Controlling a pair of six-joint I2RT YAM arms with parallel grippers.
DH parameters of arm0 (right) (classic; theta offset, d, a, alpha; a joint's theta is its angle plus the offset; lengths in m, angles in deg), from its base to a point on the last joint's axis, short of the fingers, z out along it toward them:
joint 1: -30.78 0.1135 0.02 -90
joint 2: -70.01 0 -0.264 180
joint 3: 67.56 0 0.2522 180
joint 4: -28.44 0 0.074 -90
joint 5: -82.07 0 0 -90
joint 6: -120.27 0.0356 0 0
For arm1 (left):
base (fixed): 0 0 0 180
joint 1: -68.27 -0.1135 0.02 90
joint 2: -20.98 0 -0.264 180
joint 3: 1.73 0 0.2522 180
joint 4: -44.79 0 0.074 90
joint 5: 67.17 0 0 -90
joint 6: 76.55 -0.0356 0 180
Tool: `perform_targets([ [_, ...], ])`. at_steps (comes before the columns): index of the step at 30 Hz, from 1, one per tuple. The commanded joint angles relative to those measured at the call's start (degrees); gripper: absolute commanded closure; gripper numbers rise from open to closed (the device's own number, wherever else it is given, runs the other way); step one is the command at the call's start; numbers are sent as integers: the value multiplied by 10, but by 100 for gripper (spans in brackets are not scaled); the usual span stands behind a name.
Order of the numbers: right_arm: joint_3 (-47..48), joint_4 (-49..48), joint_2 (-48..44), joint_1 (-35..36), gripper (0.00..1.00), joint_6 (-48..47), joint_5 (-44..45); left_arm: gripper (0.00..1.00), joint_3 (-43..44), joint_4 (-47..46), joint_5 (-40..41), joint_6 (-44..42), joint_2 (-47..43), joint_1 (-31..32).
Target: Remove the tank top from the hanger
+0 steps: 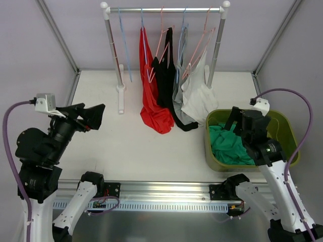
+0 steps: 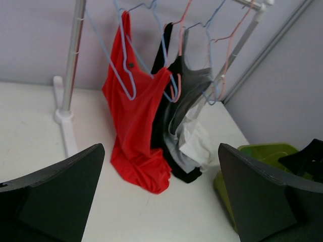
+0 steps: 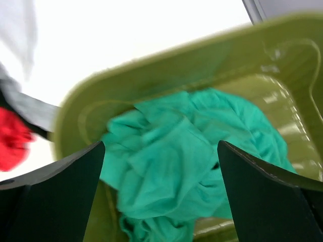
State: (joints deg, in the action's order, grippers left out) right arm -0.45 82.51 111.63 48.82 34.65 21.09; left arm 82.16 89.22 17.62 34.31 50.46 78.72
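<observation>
four tops (image 1: 166,80) crowd the rack (image 1: 164,9) over a white desk (image 1: 111,146), pale walls; red tank top (image 1: 154,108) droops long, left hand (image 1: 86,115), right hand (image 1: 242,121) both gaping, empty.

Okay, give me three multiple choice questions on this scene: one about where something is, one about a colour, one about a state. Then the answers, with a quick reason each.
1. Where does the olive-green plastic bin stand?
A. On the right side of the white table
B. Hung from a hanger
C. On the floor

2. What colour is the leftmost tank top on the metal rail?
A. White
B. Red
C. Grey

3. What state is the left gripper in?
A. Shut on a hanger
B. Shut on cloth
C. Open, holding nothing

Answers:
1 A: the top view shows the bin on the tabletop by the right arm.
2 B: the red tank top hangs furthest left of the garments.
3 C: the left wrist view shows its fingers spread wide with nothing between them.
</observation>
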Motion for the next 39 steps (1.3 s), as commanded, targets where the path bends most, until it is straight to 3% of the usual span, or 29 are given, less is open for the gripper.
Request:
perform_targets([
  [1,62,-26,-42,-3,0,-17,-67,1,62,-17,-79,39,64,1],
  [3,49,-72,-74,-4,0,-21,-184,1,99,-18,-102,42,109,1],
  [7,27,-121,-95,-4,0,-16,-322,1,169,-17,-146,49,195,2],
  [12,11,-124,-91,-4,0,1,-362,1,308,-15,-119,10,348,47],
  [17,-22,-124,-122,-3,1,8,-392,2,404,-18,40,-57,484,93],
  [23,-51,-119,-153,-4,6,-1,-414,10,551,-25,68,-89,646,106],
  [25,-58,-119,-161,-4,6,-6,-437,19,591,-27,56,-96,693,106],
  [27,-61,-118,-166,-4,7,-8,-447,21,620,-29,61,-95,719,107],
  [29,-62,-117,-168,-3,7,-10,-451,33,631,-33,74,-95,753,107],
  [32,-64,-116,-170,-4,8,-10,-463,36,636,-37,84,-93,784,107],
  [39,-71,-109,-182,-3,9,-17,-462,67,631,-43,96,-83,820,109],
])
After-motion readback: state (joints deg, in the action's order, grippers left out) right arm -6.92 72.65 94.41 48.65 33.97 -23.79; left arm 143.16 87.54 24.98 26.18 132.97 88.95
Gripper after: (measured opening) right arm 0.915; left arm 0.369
